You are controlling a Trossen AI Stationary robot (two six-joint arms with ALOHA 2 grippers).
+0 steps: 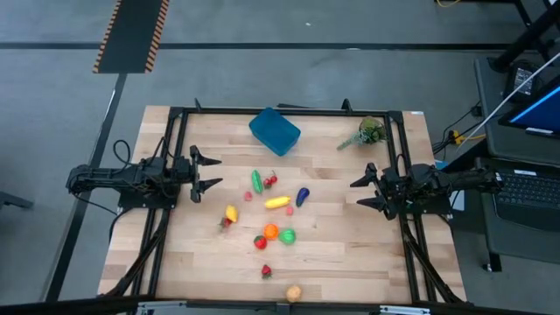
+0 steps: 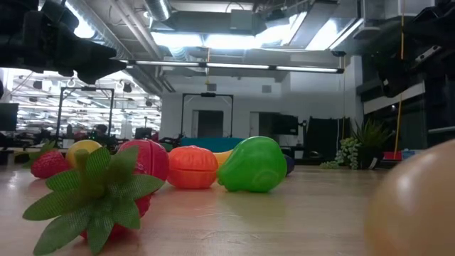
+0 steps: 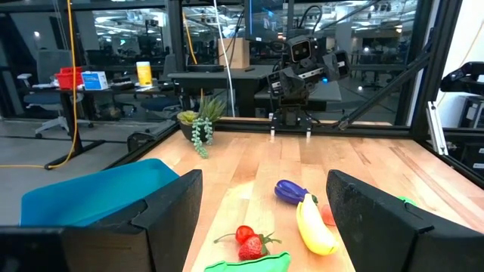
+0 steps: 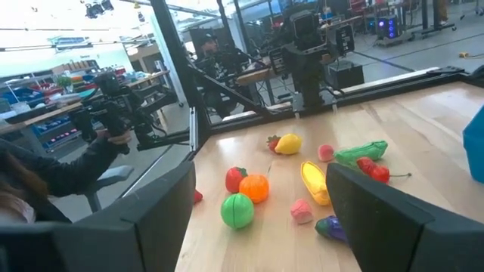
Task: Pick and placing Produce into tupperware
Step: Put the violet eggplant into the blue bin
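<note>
Jaws of both grippers stood spread and held nothing. From above, we saw the left gripper (image 1: pixel 210 173) at the table's left edge and the right gripper (image 1: pixel 359 192) at the right edge, each facing inward and well apart from the produce; we judged this a waiting pose from which either arm could reach the middle. The blue tupperware (image 1: pixel 274 131) lay at the far side of the table (image 1: pixel 332 254), turned at an angle, with nothing visibly in it. The produce was scattered across the centre: a green pod (image 1: pixel 256 180), a banana (image 1: pixel 277 202), a purple eggplant (image 1: pixel 302 196), an orange (image 1: pixel 271 232), a green ball (image 1: pixel 287 235) and a tan piece (image 1: pixel 293 293) near the front edge. A leafy sprig (image 1: pixel 370 132) sat at the far right corner.

At table height, we saw the tan piece closest, then a strawberry (image 2: pixel 96 192) with broad leaves, a green pear-like fruit (image 2: pixel 252 165) and an orange piece (image 2: pixel 192 167) just beside it.

Past the left wrist's open fingers (image 3: pixel 170 211), the blue tupperware (image 3: pixel 91 193) lay near on one side and the eggplant (image 3: pixel 291 192) sat close to the banana (image 3: pixel 314 227) ahead.

Past the right wrist's fingers (image 4: pixel 378 211), the orange (image 4: pixel 255 188) and green ball (image 4: pixel 237 210) sat close together; a person showed beyond the table.

We could read no brand, label or writing in any view.
</note>
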